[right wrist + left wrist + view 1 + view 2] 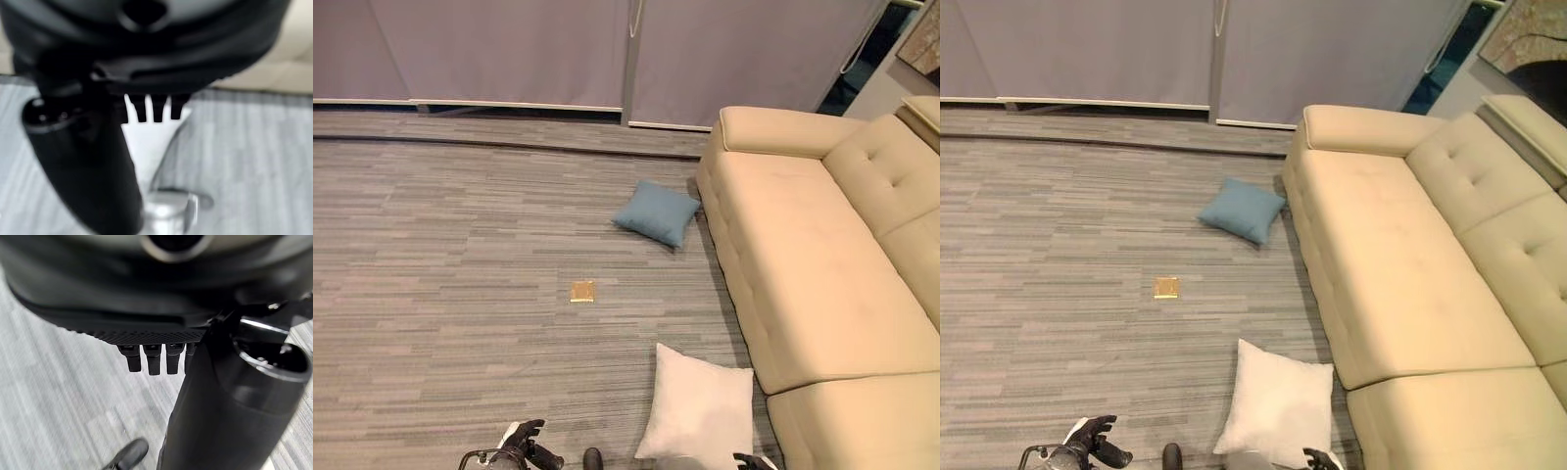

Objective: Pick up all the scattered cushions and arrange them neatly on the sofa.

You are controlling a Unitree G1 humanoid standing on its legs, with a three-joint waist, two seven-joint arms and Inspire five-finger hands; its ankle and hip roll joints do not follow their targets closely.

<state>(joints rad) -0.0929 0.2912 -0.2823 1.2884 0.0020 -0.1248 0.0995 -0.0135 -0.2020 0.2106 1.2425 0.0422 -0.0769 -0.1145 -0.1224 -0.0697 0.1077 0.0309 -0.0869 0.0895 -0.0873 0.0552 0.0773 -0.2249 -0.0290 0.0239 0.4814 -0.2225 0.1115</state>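
Two cushions lie on the grey carpet. A blue cushion (657, 212) rests flat beside the sofa's far end. Nearer to me, a white cushion (698, 403) lies by the front of the beige sofa (803, 264), whose visible seat holds nothing. My left hand (524, 446) hangs low at the bottom edge, well left of the white cushion, fingers (146, 363) relaxed and holding nothing. My right hand (751, 461) hangs just at the white cushion's near right corner, also open. The right wrist view shows the white cushion (149, 144) past its straight fingers (157, 110).
A small gold floor plate (581, 291) sits flush in the carpet between the two cushions. Grey blinds (509, 49) run along the far wall. Open carpet (431, 274) spreads to the left of the sofa.
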